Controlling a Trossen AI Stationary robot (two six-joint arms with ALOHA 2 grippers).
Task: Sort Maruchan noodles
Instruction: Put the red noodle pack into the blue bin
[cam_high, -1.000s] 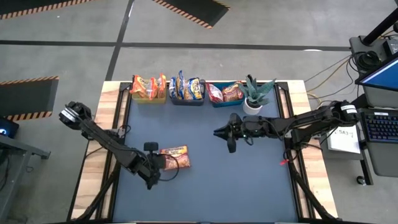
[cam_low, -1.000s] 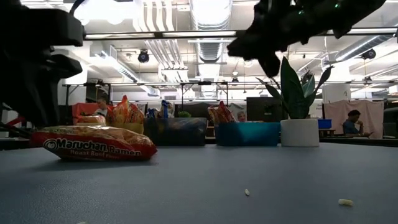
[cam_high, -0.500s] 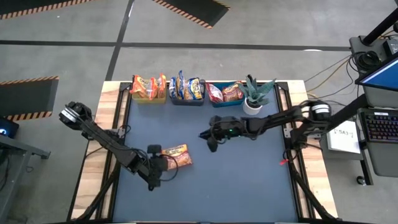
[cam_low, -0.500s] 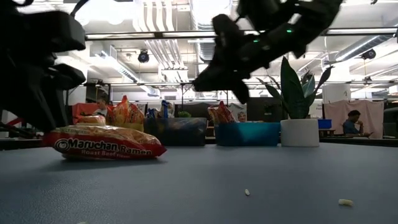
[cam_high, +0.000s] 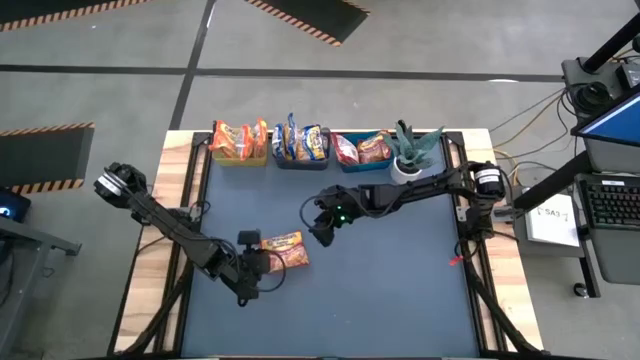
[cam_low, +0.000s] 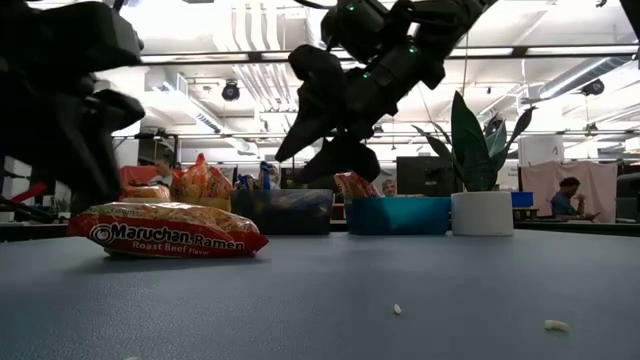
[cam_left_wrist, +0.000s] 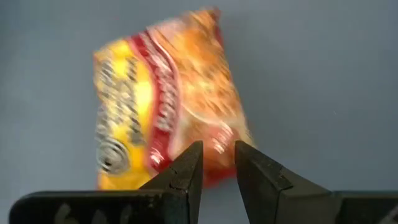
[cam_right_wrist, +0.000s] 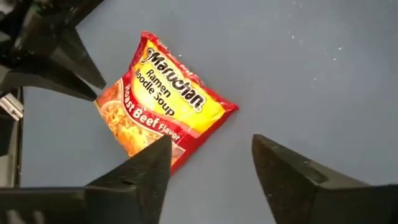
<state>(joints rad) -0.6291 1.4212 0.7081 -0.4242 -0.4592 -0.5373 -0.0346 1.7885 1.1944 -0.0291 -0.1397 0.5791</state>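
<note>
1. While one red Roast Beef packet lies at the counter's 7 o'clock, left end effector grips its edge, fingers narrow.
2. Right end effector, wide, empty, hovers at the packet's 2 o'clock.
3. Step: final pickup. Next: descend, straddle packet, close.

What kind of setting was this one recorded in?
Most likely an open-plan office or lab: exposed ceiling ducts with strip lights, a person at a desk behind the table, and hazard-striped floor mats beside the rig.
</note>
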